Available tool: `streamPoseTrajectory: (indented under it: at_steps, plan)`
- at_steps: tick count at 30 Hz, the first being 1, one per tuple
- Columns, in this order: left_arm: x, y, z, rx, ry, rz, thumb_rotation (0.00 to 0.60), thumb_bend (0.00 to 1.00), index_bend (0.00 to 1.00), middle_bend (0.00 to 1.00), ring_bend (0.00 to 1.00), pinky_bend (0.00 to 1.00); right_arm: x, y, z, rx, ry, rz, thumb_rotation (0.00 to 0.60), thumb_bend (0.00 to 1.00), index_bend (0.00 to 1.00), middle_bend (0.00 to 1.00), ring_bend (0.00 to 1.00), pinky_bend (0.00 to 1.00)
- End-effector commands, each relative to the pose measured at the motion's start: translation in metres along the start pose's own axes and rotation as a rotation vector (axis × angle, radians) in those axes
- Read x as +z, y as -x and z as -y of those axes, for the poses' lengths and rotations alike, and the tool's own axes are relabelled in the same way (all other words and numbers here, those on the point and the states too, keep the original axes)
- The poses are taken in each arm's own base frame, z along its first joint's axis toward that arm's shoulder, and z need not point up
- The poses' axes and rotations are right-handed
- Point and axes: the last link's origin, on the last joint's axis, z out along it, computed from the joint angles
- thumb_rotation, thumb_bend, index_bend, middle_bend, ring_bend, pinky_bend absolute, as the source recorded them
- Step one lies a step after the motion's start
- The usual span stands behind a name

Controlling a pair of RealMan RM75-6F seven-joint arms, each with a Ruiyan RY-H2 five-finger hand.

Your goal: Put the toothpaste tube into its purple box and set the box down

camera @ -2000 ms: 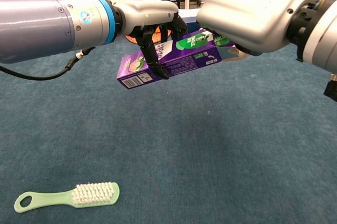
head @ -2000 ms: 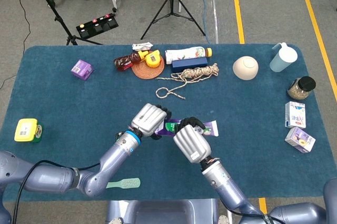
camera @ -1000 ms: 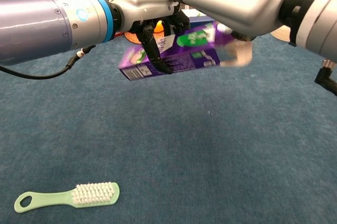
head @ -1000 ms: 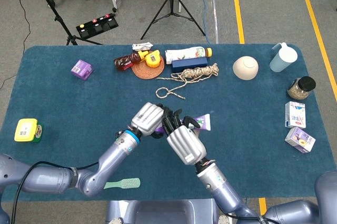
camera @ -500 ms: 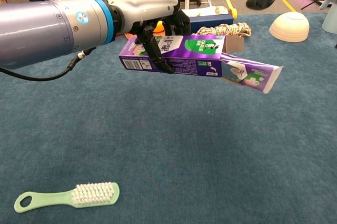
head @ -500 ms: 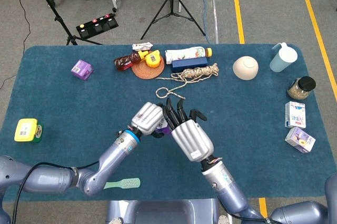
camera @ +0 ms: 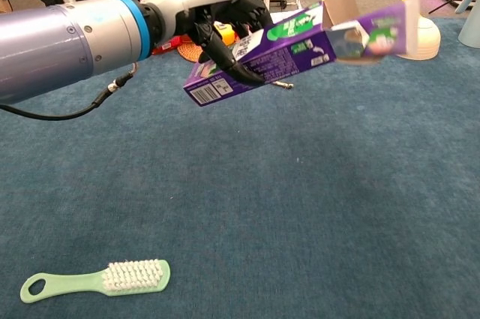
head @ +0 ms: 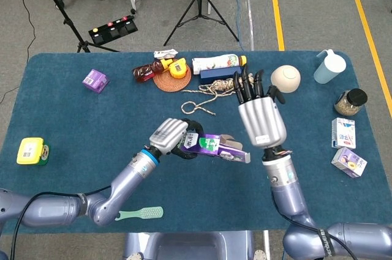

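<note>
Now purple box (camera: pixel 259 56) in left hand (head: pixel 171 136), toothpaste tube (camera: pixel 379 28) protruding.

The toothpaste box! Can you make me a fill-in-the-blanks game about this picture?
1. The purple box is held up by the robot's ____ hand.
2. The toothpaste tube sticks ____ of the box's open end.
3. The right hand holds ____, fingers spread.
4. On the blue table near the robot lies a green ____.

Missing words: left; out; nothing; brush

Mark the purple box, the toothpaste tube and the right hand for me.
purple box (camera: pixel 259 56), chest view, printed side panel.
toothpaste tube (camera: pixel 375 34), chest view, end sticking out of the box.
right hand (head: pixel 261 119), head view, back of hand.
</note>
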Motion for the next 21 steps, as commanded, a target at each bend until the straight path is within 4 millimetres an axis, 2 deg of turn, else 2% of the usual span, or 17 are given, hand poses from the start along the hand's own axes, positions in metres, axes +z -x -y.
streamPoseTrajectory:
  at_steps: [1,6,8,13,17,21]
  plan:
    - [-0.003,-0.007,0.013,-0.186,0.015,-0.049,0.600,0.19,0.44,0.41,0.33,0.57,0.013,0.015,-0.020,-0.015,0.072,0.023,0.600,0.22,0.06,0.11,0.22,0.65]
    - [-0.006,-0.010,0.019,-0.286,0.029,-0.065,0.600,0.19,0.44,0.41,0.33,0.57,0.025,0.023,-0.034,-0.060,0.145,-0.031,0.600,0.22,0.09,0.14,0.23,0.64]
    - [-0.008,-0.010,0.026,-0.302,0.025,-0.067,0.600,0.19,0.44,0.41,0.33,0.57,0.029,0.033,-0.042,-0.088,0.180,-0.042,0.600,0.22,0.10,0.15,0.23,0.64]
    - [-0.009,-0.012,0.034,-0.277,0.028,-0.071,0.600,0.19,0.44,0.41,0.33,0.57,0.022,0.055,-0.041,-0.015,0.160,0.026,0.600,0.22,0.10,0.15,0.23,0.63]
    - [-0.011,-0.016,0.035,-0.161,0.048,-0.085,0.600,0.19,0.44,0.41,0.33,0.57,0.015,0.071,-0.035,0.131,0.123,0.063,0.600,0.22,0.10,0.16,0.23,0.58]
    - [-0.012,-0.021,0.035,0.072,0.079,-0.120,0.600,0.19,0.45,0.41,0.33,0.57,0.008,0.085,-0.027,0.287,0.077,0.110,0.600,0.21,0.10,0.16,0.23,0.50]
